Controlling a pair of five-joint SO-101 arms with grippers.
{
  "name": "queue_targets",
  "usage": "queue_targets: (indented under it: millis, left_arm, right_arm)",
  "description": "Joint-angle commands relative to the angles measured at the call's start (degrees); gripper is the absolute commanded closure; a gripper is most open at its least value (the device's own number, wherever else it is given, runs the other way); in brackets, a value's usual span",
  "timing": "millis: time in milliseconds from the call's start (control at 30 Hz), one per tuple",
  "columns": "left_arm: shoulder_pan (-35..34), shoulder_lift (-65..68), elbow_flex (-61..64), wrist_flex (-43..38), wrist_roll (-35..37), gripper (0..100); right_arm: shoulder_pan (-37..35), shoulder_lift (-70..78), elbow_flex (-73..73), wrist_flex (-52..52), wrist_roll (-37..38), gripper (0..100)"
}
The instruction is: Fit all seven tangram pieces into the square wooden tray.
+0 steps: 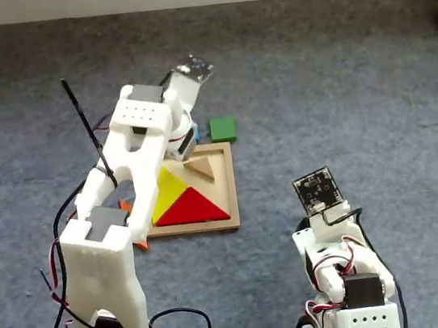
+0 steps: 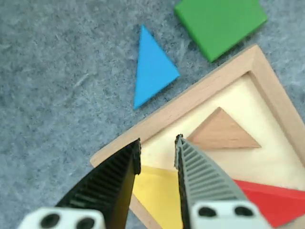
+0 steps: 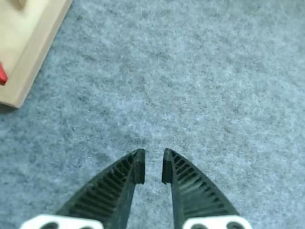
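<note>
Tray (image 2: 190, 98) rim under left hand (image 2: 157, 141)

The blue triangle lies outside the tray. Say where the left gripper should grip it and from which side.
Come straight down from above: the blue triangle lies flat on the carpet, apart from the tray, so only its thin edges offer purchase. Probably set one finger on the long edge, the other on the corner opposite.

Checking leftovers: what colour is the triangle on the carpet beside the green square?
Blue triangle, left wrist view.
</note>
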Motion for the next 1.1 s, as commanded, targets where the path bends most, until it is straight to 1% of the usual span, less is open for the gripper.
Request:
queue_targets:
  millis: [0,267,333,433,533,633,733,900,1067]
  left_arm:
    - [-0.2,-0.4,2.3,-4.4,-1.2,86]
    - [5.7,-1.0,7.1,-4.3,-0.8,86]
    - [7.3,-1.0,7.1,-2.3,-0.4,87]
    - [9.9,-1.0,6.6,-0.4,2.5,91]
    - [12.4,-1.0,4.4,3.3,2.7,94]
    - [14.5,-1.0,2.4,6.7,3.0,95]
    - [16.3,-1.0,0.8,8.4,6.8,95]
    - [18.2,-1.0,-2.0,9.8,8.4,95]
    - [17.5,-1.0,-2.9,10.3,8.3,95]
  right_arm:
    - [1.1,-0.9,6.6,-1.0,0.7,92.2]
    - [1.1,-0.9,6.6,-1.1,0.7,92.2]
    - [1.1,-0.9,6.6,-1.1,0.7,92.2]
    - [1.1,-0.9,6.6,-1.1,0.7,92.2]
    - [1.1,-0.9,6.6,-1.2,0.7,92.2]
    - [1.1,-0.9,6.6,-1.2,0.7,92.2]
    - [1.1,-0.9,6.6,-1.2,0.7,92.2]
    - [1.1,-0.9,6.6,-1.2,0.7,92.2]
    - [1.1,-0.9,6.6,-1.2,0.7,92.2]
